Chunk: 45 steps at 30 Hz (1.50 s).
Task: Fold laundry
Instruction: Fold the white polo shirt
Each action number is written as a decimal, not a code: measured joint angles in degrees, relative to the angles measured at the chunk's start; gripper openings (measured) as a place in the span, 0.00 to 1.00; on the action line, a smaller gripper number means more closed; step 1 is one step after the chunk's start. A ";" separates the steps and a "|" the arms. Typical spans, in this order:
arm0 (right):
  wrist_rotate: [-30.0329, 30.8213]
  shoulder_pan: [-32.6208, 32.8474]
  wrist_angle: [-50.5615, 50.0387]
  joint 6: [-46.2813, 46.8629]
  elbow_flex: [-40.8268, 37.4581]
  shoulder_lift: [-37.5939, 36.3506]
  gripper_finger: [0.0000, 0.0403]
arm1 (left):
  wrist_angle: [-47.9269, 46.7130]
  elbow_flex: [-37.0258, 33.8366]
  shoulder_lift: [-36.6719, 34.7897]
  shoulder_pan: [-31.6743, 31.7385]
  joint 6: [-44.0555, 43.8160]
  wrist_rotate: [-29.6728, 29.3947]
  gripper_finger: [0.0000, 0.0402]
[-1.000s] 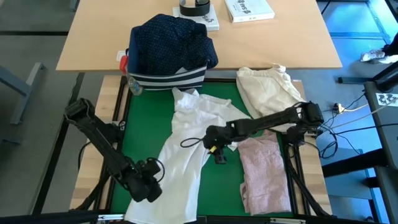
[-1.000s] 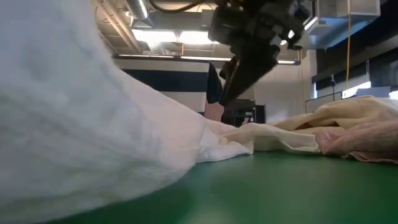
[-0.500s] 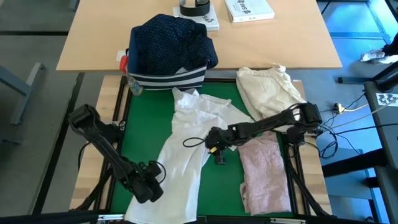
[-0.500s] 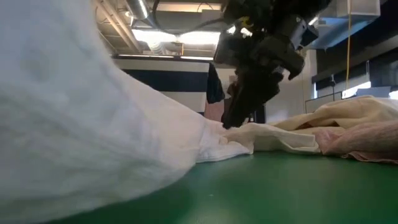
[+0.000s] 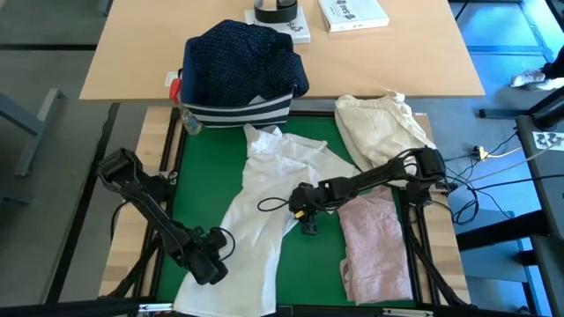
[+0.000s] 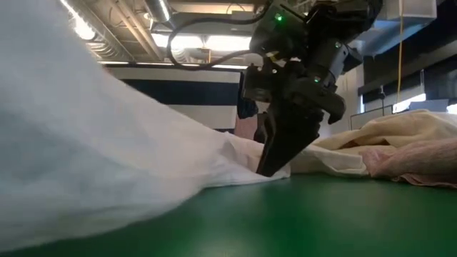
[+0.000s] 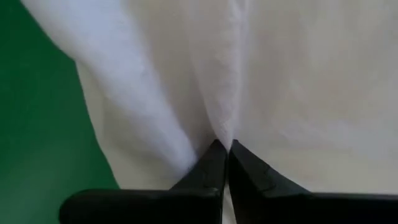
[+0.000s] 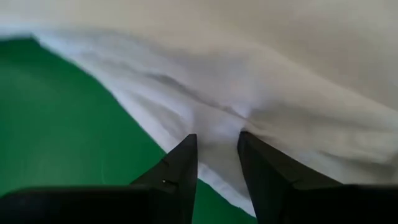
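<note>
I work in a lab or workshop hall: above my right pincer run bare ceiling ducts and strip lights. Beneath it lies a green mat, beyond it a plywood table, and cables trail off to its side.

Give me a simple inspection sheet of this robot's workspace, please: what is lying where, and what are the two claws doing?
Surface: green mat, wooden strip along its left side.
Job's things: white shirt spread lengthwise on the mat; pale pink top to its right; navy dotted shirt heaped on the striped bin.
Clutter: cream cloth bundle at the mat's far right corner; book and tape roll on the wooden table behind.
Grippers: left gripper shut on the white shirt near its near end; right gripper open, fingers astride the shirt's right edge.
Cables: several beside the right arm's base.
Surroundings: ceiling lights in the low view; someone's foot at the top right of the high view.
</note>
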 joint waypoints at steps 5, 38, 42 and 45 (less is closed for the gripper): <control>-0.30 0.02 -3.30 -1.94 0.11 -0.09 0.30 | -5.27 0.48 -2.86 -0.64 -0.06 2.49 0.01; 6.89 -6.64 -11.99 -14.77 8.52 -9.36 0.30 | 3.41 0.98 -12.04 -1.05 -0.35 3.53 0.36; 7.39 -15.82 -5.71 -11.86 8.44 -9.36 0.30 | 0.50 0.97 -10.36 -1.63 -2.01 -3.89 0.36; 4.90 -21.83 2.78 -8.36 7.53 -5.79 0.30 | 0.40 0.96 -8.06 -1.14 -1.98 -5.96 0.35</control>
